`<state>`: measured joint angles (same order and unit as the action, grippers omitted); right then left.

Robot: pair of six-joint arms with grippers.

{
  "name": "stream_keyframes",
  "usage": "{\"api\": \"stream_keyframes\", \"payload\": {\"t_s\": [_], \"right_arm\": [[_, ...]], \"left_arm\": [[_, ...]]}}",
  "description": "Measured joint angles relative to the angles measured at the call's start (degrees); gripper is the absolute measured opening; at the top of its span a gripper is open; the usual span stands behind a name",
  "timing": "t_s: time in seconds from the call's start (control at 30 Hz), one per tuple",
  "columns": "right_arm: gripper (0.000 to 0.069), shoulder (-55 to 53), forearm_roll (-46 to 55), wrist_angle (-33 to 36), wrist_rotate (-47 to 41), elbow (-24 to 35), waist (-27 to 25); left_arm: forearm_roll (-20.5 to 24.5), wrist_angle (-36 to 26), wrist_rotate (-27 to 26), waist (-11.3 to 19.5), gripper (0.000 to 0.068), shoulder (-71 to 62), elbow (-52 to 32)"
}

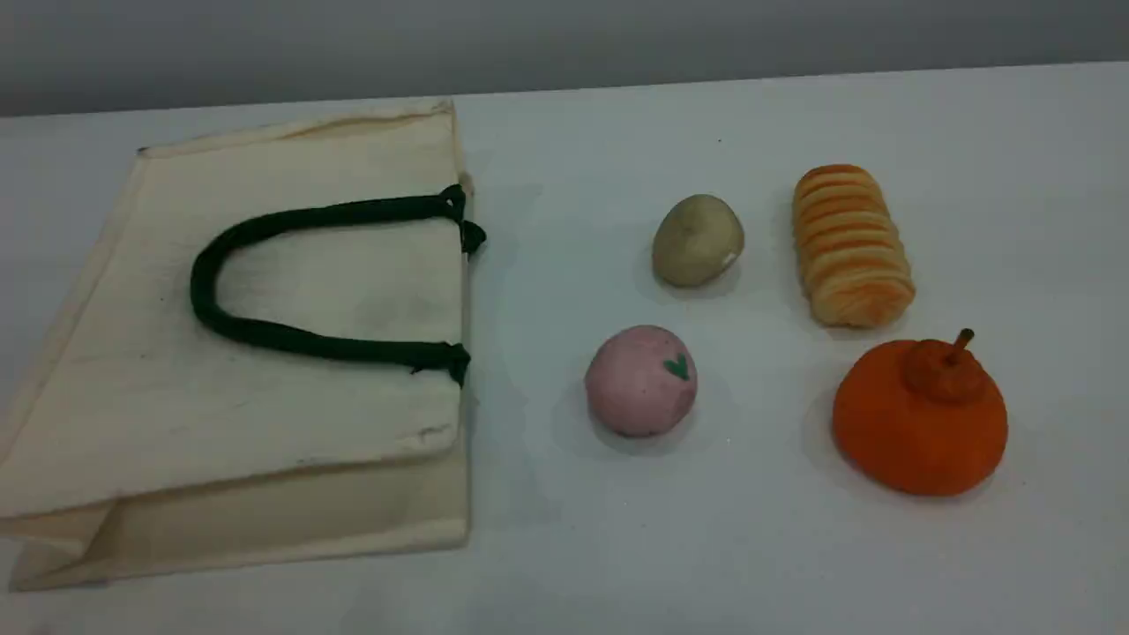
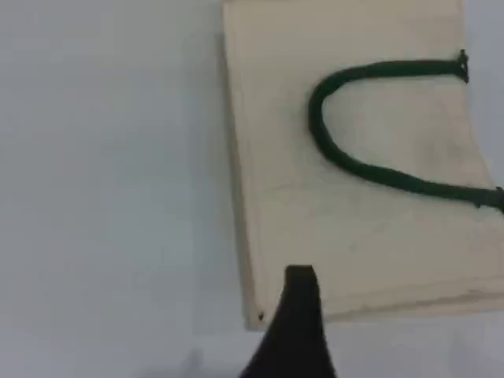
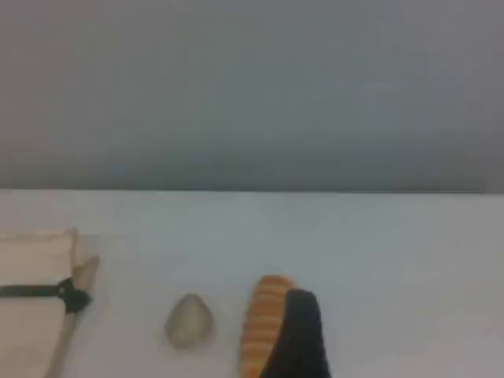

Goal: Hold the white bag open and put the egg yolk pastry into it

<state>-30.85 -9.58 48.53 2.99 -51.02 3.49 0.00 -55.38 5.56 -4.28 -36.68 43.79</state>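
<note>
The white bag point(image 1: 265, 397) lies flat on its side at the table's left, its mouth facing right and shut. A dark green handle point(image 1: 212, 265) loops across its upper face. The tan egg yolk pastry point(image 1: 698, 240) sits on the table to the right of the bag. Neither arm shows in the scene view. In the left wrist view one dark fingertip point(image 2: 299, 283) hangs over a corner of the bag point(image 2: 370, 220), holding nothing. In the right wrist view a fingertip point(image 3: 299, 315) rises from the bottom edge, with the pastry point(image 3: 190, 320) to its left.
A pink ball with a green mark point(image 1: 641, 381) sits in front of the pastry. A ridged golden bread roll point(image 1: 851, 245) lies to the pastry's right, and an orange fruit with a stem point(image 1: 920, 419) stands in front of the roll. The table's far edge meets a grey wall.
</note>
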Motion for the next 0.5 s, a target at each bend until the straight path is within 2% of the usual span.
{"api": "stream_keyframes", "payload": {"t_s": [0.13, 0.23, 0.5], "right_arm": [[0.0552, -10.85, -2.16, 2.27, 0.06, -7.38, 0.0], [0.0552, -17.38, -2.5, 1.06, 0.65, -10.94, 0.0], [0.0552, -30.38, -1.61, -0.61, 1.6, -14.59, 0.0]], "left_arm": [[0.0, 0.3, 0.02, 0.0, 0.0582, -10.74, 5.82], [0.0, 1.34, 0.03, 0.0, 0.0582, -19.05, 9.84], [0.0, 7.08, 0.97, 0.0, 0.0582, -40.82, 17.42]]}}
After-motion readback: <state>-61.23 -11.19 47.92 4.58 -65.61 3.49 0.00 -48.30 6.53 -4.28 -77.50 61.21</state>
